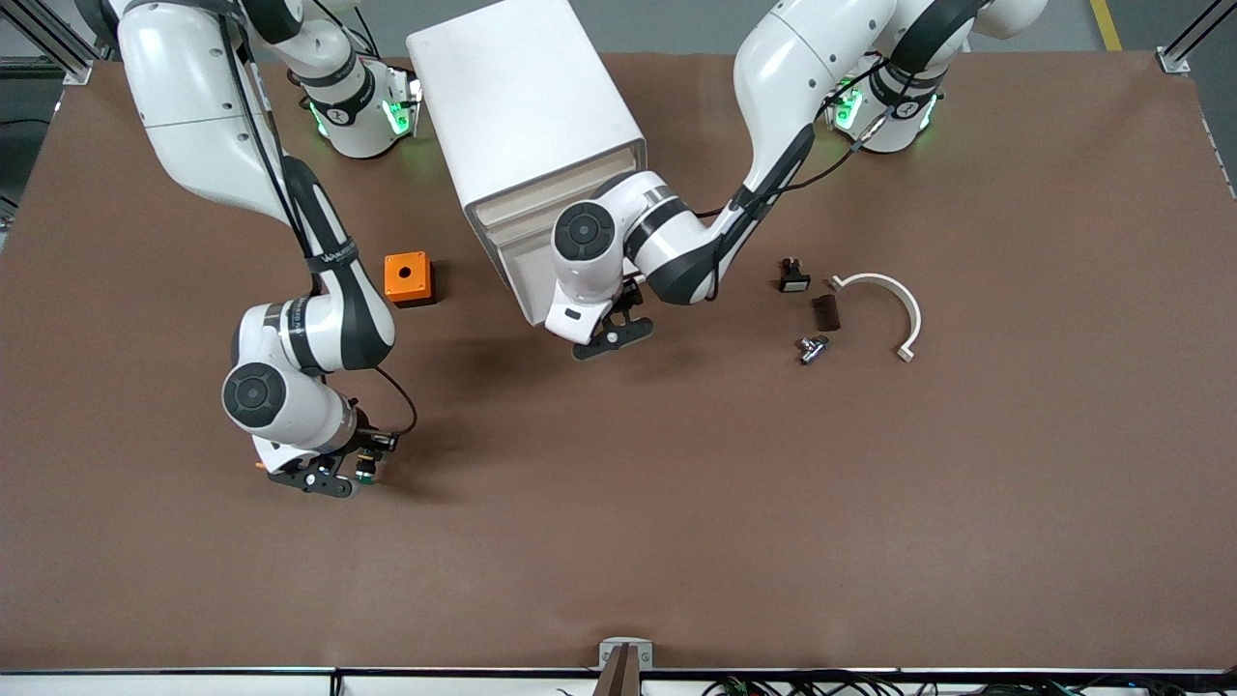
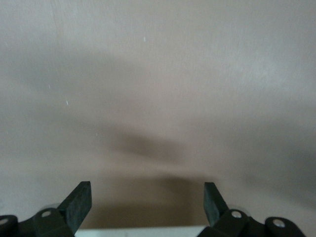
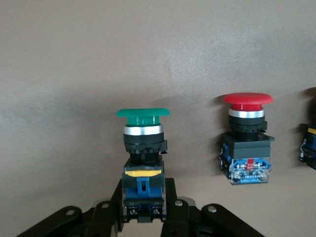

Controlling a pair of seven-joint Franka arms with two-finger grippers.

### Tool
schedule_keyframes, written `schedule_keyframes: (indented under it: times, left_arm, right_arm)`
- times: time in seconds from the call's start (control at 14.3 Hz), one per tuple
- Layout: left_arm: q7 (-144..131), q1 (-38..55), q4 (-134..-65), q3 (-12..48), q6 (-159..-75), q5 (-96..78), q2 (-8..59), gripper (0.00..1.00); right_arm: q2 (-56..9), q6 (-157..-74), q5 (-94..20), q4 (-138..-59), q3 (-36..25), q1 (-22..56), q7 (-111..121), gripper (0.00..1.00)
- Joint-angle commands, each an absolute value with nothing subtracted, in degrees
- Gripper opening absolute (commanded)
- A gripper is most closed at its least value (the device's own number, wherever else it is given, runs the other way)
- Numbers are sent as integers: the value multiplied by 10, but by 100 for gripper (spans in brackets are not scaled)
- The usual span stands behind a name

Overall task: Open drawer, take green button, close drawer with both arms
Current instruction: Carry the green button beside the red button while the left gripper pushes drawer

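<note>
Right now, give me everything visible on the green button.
The green button has a wide, flat green mushroom cap, a silver collar, a black ring behind it, then a yellow strip and a blue-and-black contact block with screw terminals. It looks like plastic with a metal collar. It is on its side, clamped at its base between the fingers of the right end effector, low over the brown table toward the right arm's end.

Green-capped button (image 3: 143,163): silver collar, black neck, yellow strip, blue-and-black body; red-capped button (image 3: 247,140): silver ring, black housing, blue base; table (image 1: 676,503) plain brown; cabinet (image 1: 527,106) white, drawer (image 1: 512,253) fronts cream; small box (image 1: 408,277) orange with dark round hole; curved bracket (image 1: 894,304) at cabinet's three o'clock white; arms white with black bands, green lights at bases; right gripper (image 3: 143,217) black; left gripper (image 2: 148,200) black.
</note>
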State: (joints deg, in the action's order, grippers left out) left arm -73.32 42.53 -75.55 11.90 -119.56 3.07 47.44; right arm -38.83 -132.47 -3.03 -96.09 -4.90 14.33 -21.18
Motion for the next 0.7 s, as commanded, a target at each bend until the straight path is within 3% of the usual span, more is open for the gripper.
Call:
schedule_keyframes:
  times: [0.0,0.21,0.28,0.35,0.42,0.63]
  left_arm:
    - [-743,430,-762,120,-1187,5,472,100]
    - [-744,433,-770,120,-1187,-37,471,100]
    - [-744,436,-770,120,-1187,-50,471,100]
    - [-744,439,-770,120,-1187,-63,471,100]
    - [-744,439,-770,120,-1187,-77,471,100]
    - [-744,442,-772,120,-1187,-122,472,100]
  right_arm:
    - [-389,-1360,-40,-981,-33,132,-201,0]
    - [-395,-1378,-61,-988,-33,133,-200,2]
    - [-394,-1376,-61,-986,-33,134,-201,24]
    - [-395,-1377,-61,-985,-33,134,-201,87]
    - [-394,-1376,-61,-984,-33,133,-202,100]
    - [-385,-1368,-57,-976,-34,133,-198,100]
